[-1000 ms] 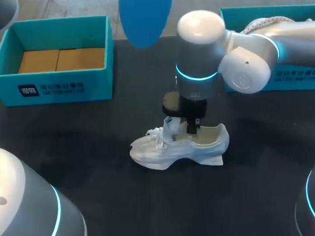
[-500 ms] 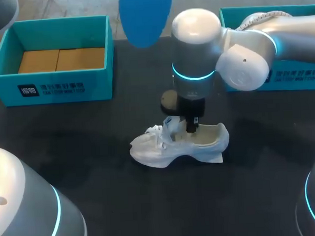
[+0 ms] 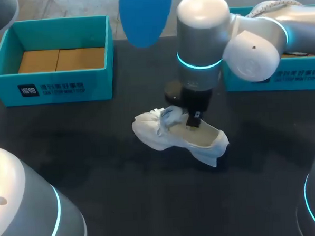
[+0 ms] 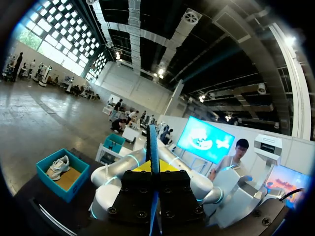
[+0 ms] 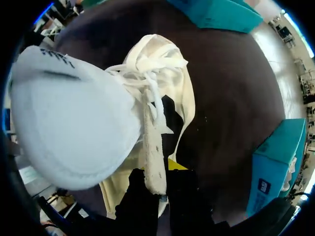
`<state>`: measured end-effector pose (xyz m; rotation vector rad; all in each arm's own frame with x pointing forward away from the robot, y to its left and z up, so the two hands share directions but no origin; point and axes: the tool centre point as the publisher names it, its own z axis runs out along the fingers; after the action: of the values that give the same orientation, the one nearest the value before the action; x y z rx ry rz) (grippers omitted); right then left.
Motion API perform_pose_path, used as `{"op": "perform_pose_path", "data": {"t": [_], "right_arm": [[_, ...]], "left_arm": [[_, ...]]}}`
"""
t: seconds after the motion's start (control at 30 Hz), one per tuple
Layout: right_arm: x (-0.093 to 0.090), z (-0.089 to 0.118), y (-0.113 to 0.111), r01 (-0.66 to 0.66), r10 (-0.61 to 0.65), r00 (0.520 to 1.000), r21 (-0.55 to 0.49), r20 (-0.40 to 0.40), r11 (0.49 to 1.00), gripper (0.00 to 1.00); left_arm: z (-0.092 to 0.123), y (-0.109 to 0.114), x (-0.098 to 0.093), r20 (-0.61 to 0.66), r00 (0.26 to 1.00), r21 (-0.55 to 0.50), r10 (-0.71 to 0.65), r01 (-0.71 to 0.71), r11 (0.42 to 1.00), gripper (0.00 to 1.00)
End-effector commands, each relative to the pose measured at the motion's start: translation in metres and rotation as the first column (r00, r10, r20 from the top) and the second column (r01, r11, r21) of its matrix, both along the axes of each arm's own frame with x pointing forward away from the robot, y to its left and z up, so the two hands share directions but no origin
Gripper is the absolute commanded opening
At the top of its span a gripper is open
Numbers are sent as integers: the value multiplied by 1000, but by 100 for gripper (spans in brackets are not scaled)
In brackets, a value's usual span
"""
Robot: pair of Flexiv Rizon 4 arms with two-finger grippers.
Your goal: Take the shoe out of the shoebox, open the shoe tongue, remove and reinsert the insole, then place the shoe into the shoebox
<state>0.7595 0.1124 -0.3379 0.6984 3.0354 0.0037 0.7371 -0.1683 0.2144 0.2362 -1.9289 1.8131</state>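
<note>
Sneaker's toe has tipped up off the table in the last half second.
Mid-table, the right gripper (image 3: 193,121) is clamped on the lace-side flap (image 5: 153,147) of the white sneaker (image 3: 174,135). Heel end low, toe raised, whole shoe pivoting on its heel. Held aloft, the left gripper (image 4: 153,172) pinches the blue insole (image 3: 146,15). Insole is out, so reinsertion is likely next. Teal shoebox (image 3: 61,88) at far left holds only cardboard.

The right arm (image 3: 251,47) is built of rounded shells, silver-grey with white caps, and a glowing cyan ring (image 3: 198,64) circles its wrist joint. The right gripper (image 5: 160,189) is black with a yellow tip (image 5: 175,164). The left arm (image 3: 22,209) is a grey dome with a like ring. The left gripper (image 4: 155,184) is black blocks studded with round screws (image 4: 111,210).
</note>
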Motion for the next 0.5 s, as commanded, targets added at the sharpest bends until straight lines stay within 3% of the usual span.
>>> {"op": "perform_pose_path", "data": {"t": [0.03, 0.5], "right_arm": [[-9, 8, -8, 78, -78, 997, 19, 5, 997, 0], [-31, 18, -12, 371, -372, 928, 82, -2, 925, 0]], "left_arm": [[1, 0, 0, 0, 1000, 3, 0, 0, 1000, 0], [1, 0, 0, 0, 1000, 3, 0, 0, 1000, 0]]}}
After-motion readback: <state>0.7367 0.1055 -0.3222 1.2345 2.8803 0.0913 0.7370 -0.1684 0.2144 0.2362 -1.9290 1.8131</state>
